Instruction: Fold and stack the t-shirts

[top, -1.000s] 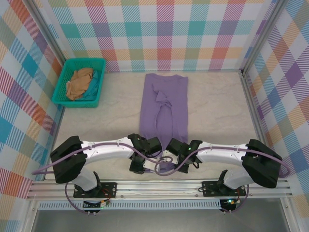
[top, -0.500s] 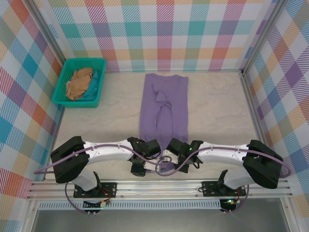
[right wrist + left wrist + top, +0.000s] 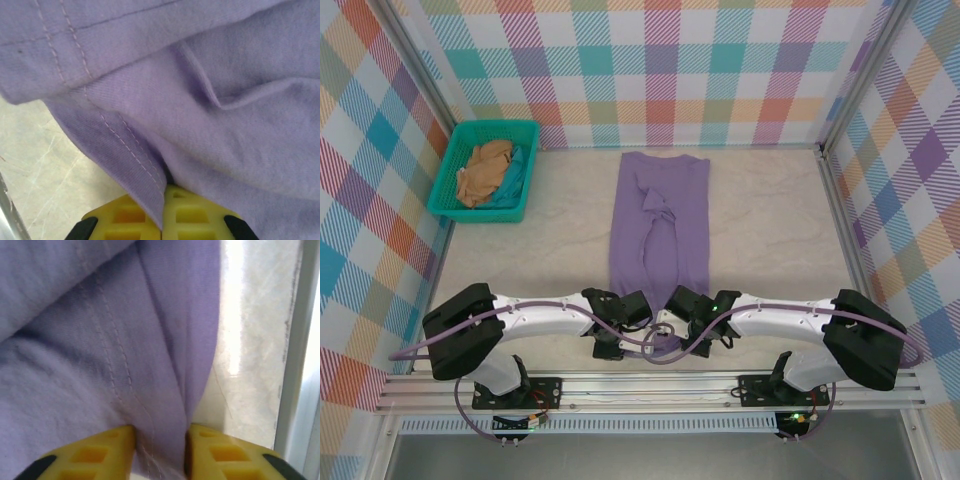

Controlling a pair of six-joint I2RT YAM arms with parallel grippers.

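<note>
Teal basket (image 3: 500, 125) left of lavender t-shirt (image 3: 660, 235)

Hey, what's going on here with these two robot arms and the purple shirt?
Two robot arms are working on folding shirts. A lavender t-shirt lies on the table as a long narrow strip, its sides already folded in. The left claw is closing on its near hem and the right claw pinches it, side by side. A tan t-shirt sits crumpled in the teal basket at the far left, not yet folded.
</note>
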